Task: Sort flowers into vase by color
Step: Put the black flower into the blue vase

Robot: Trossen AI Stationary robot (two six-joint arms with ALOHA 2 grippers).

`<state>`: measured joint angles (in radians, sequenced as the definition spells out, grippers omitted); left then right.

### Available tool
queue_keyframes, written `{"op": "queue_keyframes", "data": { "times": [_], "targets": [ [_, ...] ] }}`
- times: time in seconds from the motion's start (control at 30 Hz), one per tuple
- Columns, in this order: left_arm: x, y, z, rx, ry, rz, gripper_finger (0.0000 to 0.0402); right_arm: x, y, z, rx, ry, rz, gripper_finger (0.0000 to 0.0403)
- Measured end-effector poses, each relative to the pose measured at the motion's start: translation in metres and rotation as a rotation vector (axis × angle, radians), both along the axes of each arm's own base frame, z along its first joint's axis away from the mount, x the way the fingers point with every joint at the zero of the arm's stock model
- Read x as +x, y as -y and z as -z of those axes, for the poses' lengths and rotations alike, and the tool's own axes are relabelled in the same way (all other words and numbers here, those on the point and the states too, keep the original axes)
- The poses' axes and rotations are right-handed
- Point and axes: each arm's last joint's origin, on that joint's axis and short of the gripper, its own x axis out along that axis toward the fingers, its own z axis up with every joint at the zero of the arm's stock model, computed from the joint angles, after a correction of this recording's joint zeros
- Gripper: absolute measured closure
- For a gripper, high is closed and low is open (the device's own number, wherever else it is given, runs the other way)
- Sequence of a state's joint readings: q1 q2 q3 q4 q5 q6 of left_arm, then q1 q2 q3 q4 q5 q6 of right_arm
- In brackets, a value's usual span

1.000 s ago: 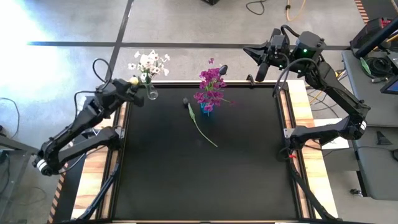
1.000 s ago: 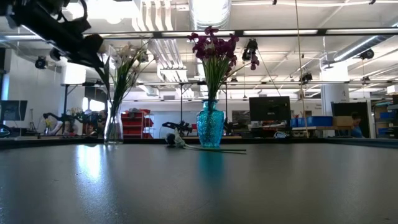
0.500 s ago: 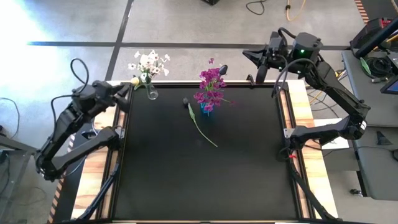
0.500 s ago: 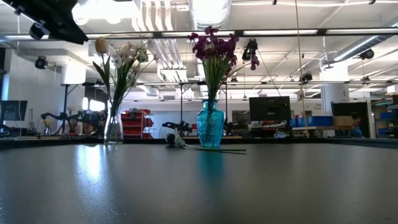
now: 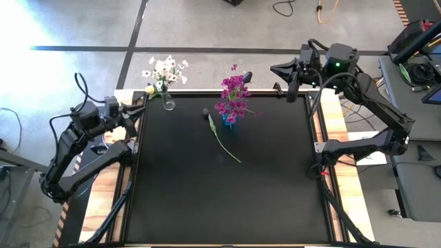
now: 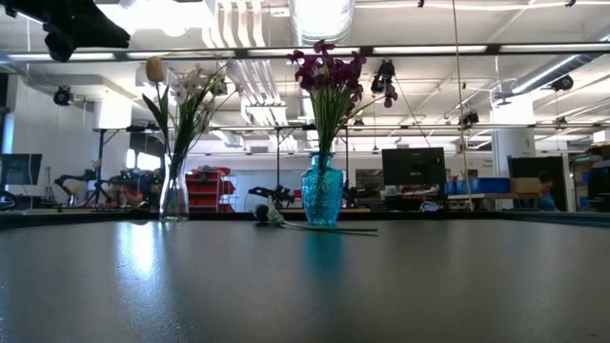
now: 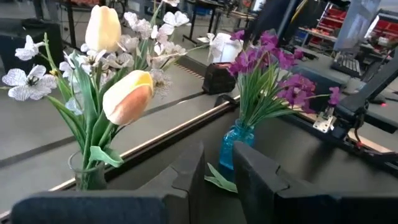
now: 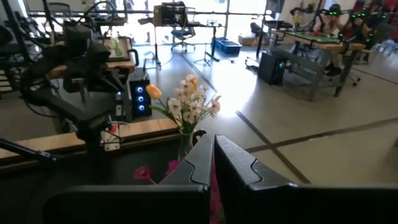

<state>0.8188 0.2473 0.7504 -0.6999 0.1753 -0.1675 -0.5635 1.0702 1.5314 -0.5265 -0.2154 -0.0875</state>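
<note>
A clear vase (image 5: 167,104) at the table's far left holds white blossoms (image 5: 165,68) and cream-peach tulips (image 7: 127,96). At the far middle, a blue vase (image 5: 229,119) holds magenta sprays (image 5: 233,93). One dark-budded flower (image 5: 222,136) lies flat on the black mat, its bud (image 5: 207,112) beside the blue vase. My left gripper (image 5: 132,110) (image 7: 217,177) hovers open at the table's left edge, short of the clear vase, with nothing between its fingers. My right gripper (image 5: 275,69) (image 8: 213,152) is shut and hangs high over the far right corner, pointing level toward the vases.
The black mat (image 5: 227,200) is bare from its middle to the near edge. Wooden strips (image 5: 344,186) and arm bases flank it left and right. In the low view, my left arm (image 6: 67,24) shows at the top left, above the flowers.
My left gripper has drawn back from the clear vase toward the table's left edge, rising and tipping up nearer to level. The cream tulip that was beside its fingers stays upright in the clear vase.
</note>
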Motion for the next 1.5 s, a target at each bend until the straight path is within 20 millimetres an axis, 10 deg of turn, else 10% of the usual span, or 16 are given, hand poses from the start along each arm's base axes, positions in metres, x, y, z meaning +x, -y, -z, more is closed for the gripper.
{"op": "queue_keyframes", "data": {
  "times": [0.47, 0.83, 1.2, 1.5],
  "targets": [
    [-0.002, 0.001, -0.056, -0.014, 0.010, -0.022, 0.0334, -0.017, -0.010, -0.001, 0.006, -0.039, 0.004, 0.0394],
    [0.067, -0.033, -0.050, -0.094, 0.015, 0.147, 0.0369, -0.025, -0.016, -0.001, -0.012, -0.063, -0.002, 0.0394],
    [0.157, 0.045, -0.030, -0.028, -0.158, 0.078, 0.0401, -0.036, -0.023, -0.005, -0.068, -0.058, -0.010, 0.0394],
    [0.215, 0.055, 0.024, -0.317, -0.190, -0.062, 0.0401, -0.041, -0.027, -0.004, -0.075, -0.077, -0.048, 0.0394]
  ]
}}
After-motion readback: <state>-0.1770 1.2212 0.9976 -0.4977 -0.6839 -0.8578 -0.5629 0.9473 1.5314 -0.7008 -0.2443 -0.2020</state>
